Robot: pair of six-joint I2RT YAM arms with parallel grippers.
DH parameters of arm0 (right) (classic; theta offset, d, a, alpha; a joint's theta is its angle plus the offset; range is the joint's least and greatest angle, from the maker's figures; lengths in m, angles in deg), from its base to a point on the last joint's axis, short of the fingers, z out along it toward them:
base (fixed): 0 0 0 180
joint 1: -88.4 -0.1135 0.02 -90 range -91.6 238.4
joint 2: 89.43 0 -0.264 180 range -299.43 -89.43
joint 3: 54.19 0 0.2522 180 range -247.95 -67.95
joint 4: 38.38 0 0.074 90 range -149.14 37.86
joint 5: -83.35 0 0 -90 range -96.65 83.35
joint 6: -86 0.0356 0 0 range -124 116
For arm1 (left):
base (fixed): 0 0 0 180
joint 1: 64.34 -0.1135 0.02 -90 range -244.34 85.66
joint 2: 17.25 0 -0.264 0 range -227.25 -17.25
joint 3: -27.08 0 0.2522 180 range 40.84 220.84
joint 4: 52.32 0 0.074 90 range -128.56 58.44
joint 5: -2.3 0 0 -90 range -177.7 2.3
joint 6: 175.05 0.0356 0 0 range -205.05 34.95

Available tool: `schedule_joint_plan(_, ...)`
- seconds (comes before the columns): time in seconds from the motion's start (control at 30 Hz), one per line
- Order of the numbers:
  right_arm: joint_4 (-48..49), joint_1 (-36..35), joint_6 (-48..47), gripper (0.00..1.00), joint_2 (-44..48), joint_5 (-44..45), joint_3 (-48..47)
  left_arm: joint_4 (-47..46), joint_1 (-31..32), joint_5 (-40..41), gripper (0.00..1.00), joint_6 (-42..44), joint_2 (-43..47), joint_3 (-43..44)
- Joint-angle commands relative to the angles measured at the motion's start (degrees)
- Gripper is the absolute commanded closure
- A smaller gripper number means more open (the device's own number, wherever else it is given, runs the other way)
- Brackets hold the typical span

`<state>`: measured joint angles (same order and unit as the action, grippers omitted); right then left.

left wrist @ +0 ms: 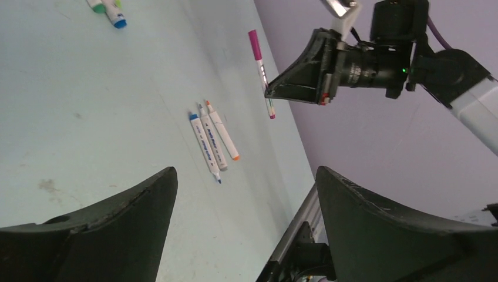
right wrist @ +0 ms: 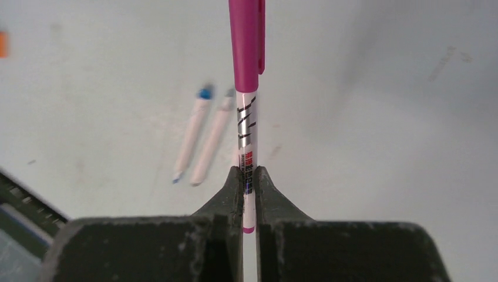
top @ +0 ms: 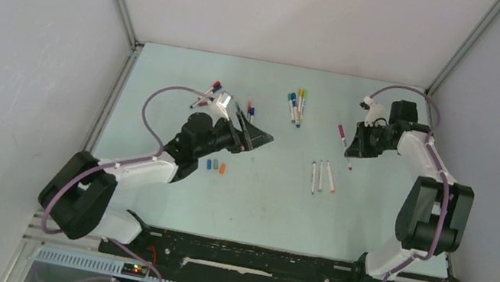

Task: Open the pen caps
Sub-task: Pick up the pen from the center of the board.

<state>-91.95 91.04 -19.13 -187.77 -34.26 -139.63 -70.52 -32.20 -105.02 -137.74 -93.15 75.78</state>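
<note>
From above, the left gripper (top: 257,136) hangs over the pale table (top: 145,192) left of centre, its fingers spread with nothing between them; three loose caps (top: 215,166), one blue, one grey and one orange, lie just beside it on the near side. Capped pens sit in a far-left cluster (top: 212,93) and a far-centre cluster (top: 296,106), and three uncapped barrels (top: 323,176) lie side by side right of centre. The right gripper (top: 351,148) is clamped on a magenta-capped pen (top: 343,143) near the table's right side. The left wrist view shows the two dark fingers (left wrist: 111,235) wide apart and empty, the three barrels (left wrist: 212,141) ahead, and beyond them the right gripper (left wrist: 271,89) pinching the pen (left wrist: 262,70) — magenta cap (left wrist: 255,46) pointing away. In the right wrist view the fingers (right wrist: 232,197) squeeze the white barrel (right wrist: 247,141) near its lower end, the magenta cap (right wrist: 246,44) still on — blurred barrels (right wrist: 202,138) lie behind.
</note>
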Motion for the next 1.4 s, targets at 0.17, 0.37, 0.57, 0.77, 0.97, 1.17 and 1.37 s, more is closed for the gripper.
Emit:
schedule_joint_plan(0.17,-0.27,-0.53,-2.47,1.00,9.38,-34.06,4.39,-13.04,6.01,4.23,0.06,-3.01,-9.21,8.84)
schedule_joint_plan(0.37,-1.21,-4.95,-3.32,1.00,8.64,-41.11,4.53,-16.35,7.84,6.47,0.06,-4.56,-13.77,12.45)
schedule_joint_plan(0.57,-1.40,-9.33,-3.75,1.00,7.66,-42.92,4.53,-12.77,9.89,9.64,0.08,-3.60,-16.03,15.32)
schedule_joint_plan(0.77,-1.32,-13.04,-4.05,1.00,6.93,-42.05,4.53,-9.00,10.45,10.99,0.17,-3.48,-16.81,17.01)
schedule_joint_plan(0.97,-1.06,-13.69,-3.84,1.00,6.61,-41.04,4.53,-6.73,10.66,10.86,0.30,-3.39,-17.24,18.07)
schedule_joint_plan(1.17,-1.00,-13.75,-3.63,1.00,6.22,-40.90,4.52,-5.66,11.00,10.14,0.46,-3.66,-17.93,18.65)
schedule_joint_plan(1.37,-1.16,-14.58,-3.92,1.00,5.73,-40.03,4.53,-4.60,11.28,10.93,0.83,-2.68,-17.14,18.85)
